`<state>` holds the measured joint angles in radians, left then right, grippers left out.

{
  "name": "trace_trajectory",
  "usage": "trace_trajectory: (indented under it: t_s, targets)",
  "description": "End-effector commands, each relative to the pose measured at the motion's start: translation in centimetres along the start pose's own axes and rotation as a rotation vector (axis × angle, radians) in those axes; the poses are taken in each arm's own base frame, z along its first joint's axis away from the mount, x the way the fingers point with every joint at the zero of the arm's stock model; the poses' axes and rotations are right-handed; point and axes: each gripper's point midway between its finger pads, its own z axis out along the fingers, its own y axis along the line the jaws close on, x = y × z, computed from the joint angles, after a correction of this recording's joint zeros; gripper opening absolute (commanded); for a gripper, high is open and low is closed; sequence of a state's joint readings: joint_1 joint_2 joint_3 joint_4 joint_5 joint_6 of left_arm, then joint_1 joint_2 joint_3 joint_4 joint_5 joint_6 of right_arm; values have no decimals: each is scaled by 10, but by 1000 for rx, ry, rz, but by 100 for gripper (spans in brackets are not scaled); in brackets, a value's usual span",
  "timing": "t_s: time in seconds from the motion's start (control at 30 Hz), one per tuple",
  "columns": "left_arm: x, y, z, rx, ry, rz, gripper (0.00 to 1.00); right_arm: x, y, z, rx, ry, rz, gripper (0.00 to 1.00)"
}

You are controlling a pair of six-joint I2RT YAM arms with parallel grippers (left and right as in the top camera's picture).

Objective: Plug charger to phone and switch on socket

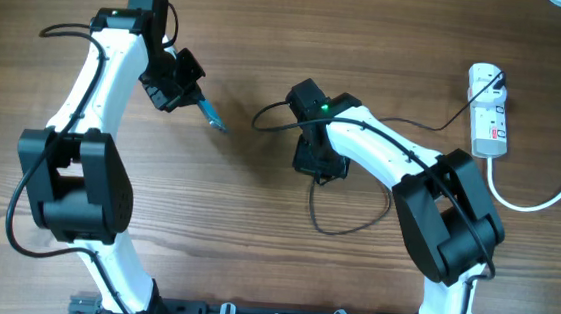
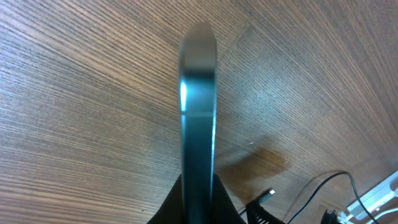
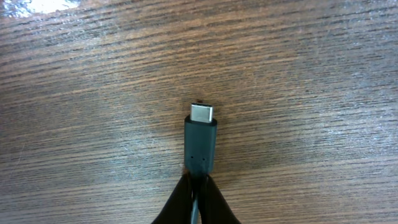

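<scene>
The phone [image 2: 198,112] is held on edge above the table, and my left gripper [image 2: 198,190] is shut on it. From overhead the phone [image 1: 210,116] is a thin teal sliver sticking out of the left gripper [image 1: 185,89]. My right gripper [image 3: 198,183] is shut on the charger cable just behind its black connector [image 3: 201,140], whose metal tip points away from the fingers. Overhead, the right gripper [image 1: 322,168] hovers mid-table, to the right of the phone. The charger cable [image 1: 441,126] runs to a black plug [image 1: 497,88] in the white socket [image 1: 488,111] at the far right.
A thick white cord [image 1: 558,194] curves from the socket along the right edge. Slack charger cable loops on the table [image 1: 340,231] below the right gripper. The connector tip [image 2: 268,193] and the right gripper's dark body show low in the left wrist view.
</scene>
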<state>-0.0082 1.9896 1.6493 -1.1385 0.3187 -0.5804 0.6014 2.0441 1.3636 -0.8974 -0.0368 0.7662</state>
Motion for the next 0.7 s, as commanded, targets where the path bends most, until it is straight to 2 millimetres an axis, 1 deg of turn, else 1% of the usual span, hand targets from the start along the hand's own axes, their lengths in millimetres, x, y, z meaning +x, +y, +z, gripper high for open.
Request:
trace_trajectory:
  t_s: [0.0,0.03,0.1,0.17,0.27,0.3,0.33,0.4,0.43,0.5,0.57,0.67]
  targets:
    - [10,-20,-12,116,36,118,4,7,-1,11,23,33,-14,4]
    - [15,-28,-14,167,58,174,4,6,0,9,20,29,-15,4]
    - [32,-53,-22,339,124,342,4,-1,4,-2,-6,1,-46,4]
    - [49,-74,-35,505,177,460,4,-6,10,-16,-43,-26,-91,4]
    - [70,-102,-61,766,223,603,4,-4,24,-46,-153,-45,-182,4]
    - [75,-111,-73,860,225,647,4,-1,31,-62,-212,-56,-225,4]
    - [77,-116,-80,908,219,669,4,3,37,-75,-258,-64,-256,4]
    - [76,-123,-89,953,194,707,4,10,46,-105,-350,-92,-319,4]
    - [76,-126,-92,962,180,723,4,13,49,-116,-382,-108,-342,4]
    - [79,-133,-101,978,141,774,4,22,53,-149,-452,-160,-413,4]
    - [84,-139,-110,979,106,814,4,30,50,-168,-474,-195,-449,4]
    - [78,-147,-113,839,-3,782,4,47,47,-191,-494,-228,-504,4]
